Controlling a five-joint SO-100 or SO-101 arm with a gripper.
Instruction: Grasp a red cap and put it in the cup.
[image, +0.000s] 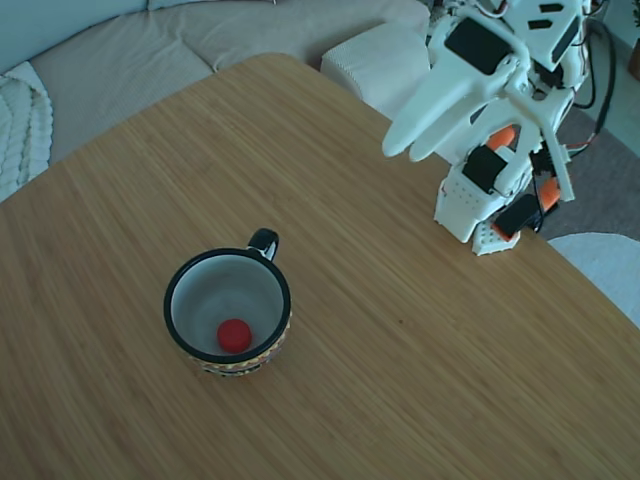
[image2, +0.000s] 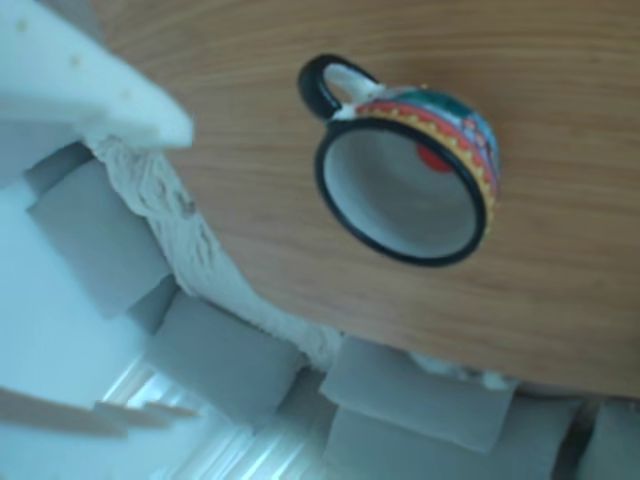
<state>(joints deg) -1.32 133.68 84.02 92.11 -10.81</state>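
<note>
**Red cap lay inside the cup, gripper raised and empty**

In the fixed view the white gripper (image: 405, 150) hung high above the wooden table (image: 420, 360), its two long pale fingers (image: 440, 95) pointing down and to the left in the picture. The tips stood only a narrow gap apart and nothing was held between them. Behind and below the gripper, toward the right of that view, sat the arm's white base (image: 470, 205) with orange parts and black cables.

The cup (image: 228, 312) stood upright on the table, well apart from the gripper, below and to the left of its fingertips in the fixed view. Its small black handle (image: 264, 240) pointed toward the upper right, the side nearer the gripper. The red cap (image: 234, 335) rested on the pale bottom of the cup, toward the side away from the gripper.

In the other view the cup (image2: 470, 140) appeared tilted by the camera angle, with its black rim, coloured outer pattern and a sliver of the red cap (image2: 433, 158) showing inside. A blurred white part (image2: 80, 80) filled the upper left corner there; which part it was could not be told.
</note>
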